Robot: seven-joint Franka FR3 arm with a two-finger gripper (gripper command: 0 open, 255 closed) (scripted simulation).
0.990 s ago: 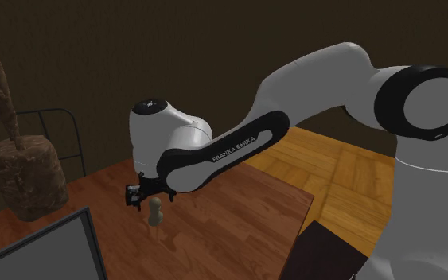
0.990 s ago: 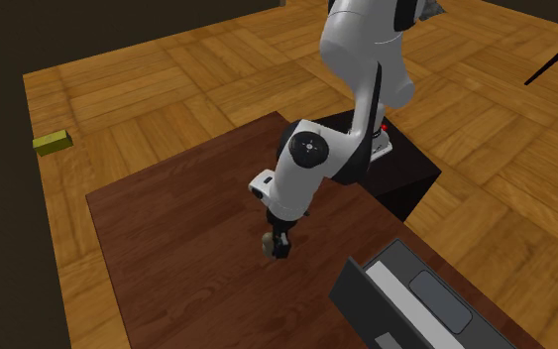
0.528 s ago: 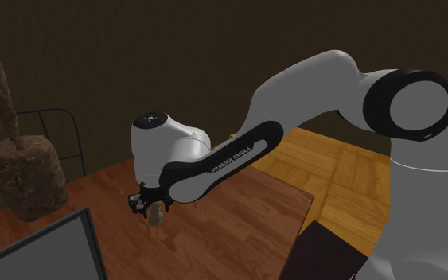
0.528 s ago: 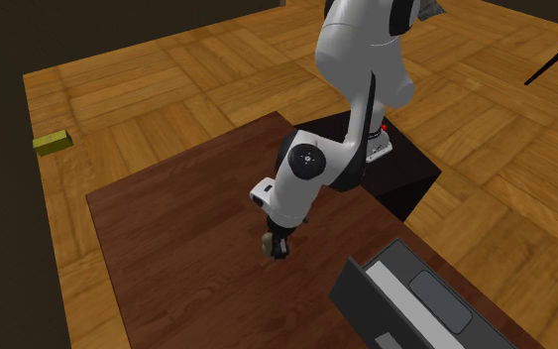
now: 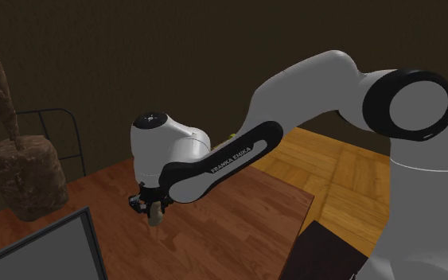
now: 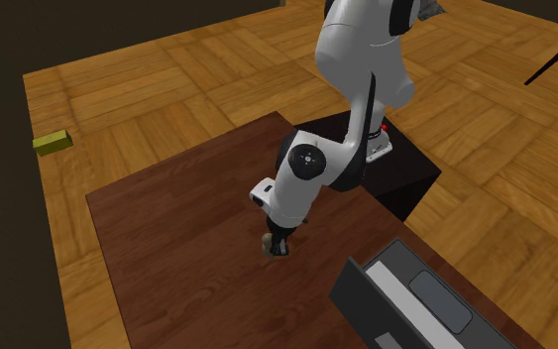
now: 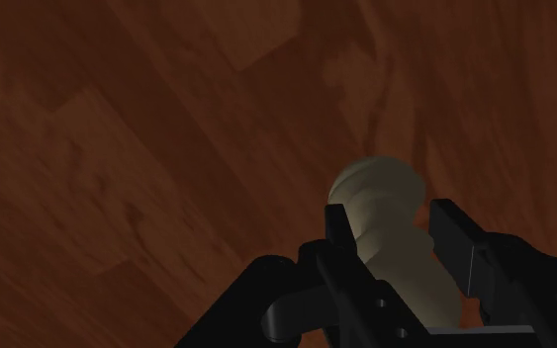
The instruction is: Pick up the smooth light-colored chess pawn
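hand (image 7: pixel 390 213) around the pawn (image 5: pixel 157 215) at the shoulder view's 7 o'clock, can't tell if it's pinching, so squeeze square before lifting.

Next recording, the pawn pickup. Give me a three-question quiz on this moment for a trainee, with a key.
1. True or false: a small yellow block lies on the parquet floor, off the dark wooden table.
2. What is the pincer clasping? A) the yellow block B) the pale chess pawn C) nothing
3. Fill in: in the second exterior view, the grey laptop sits near the table's lower ____ corner.
Key: 1 true; 2 B; 3 right.
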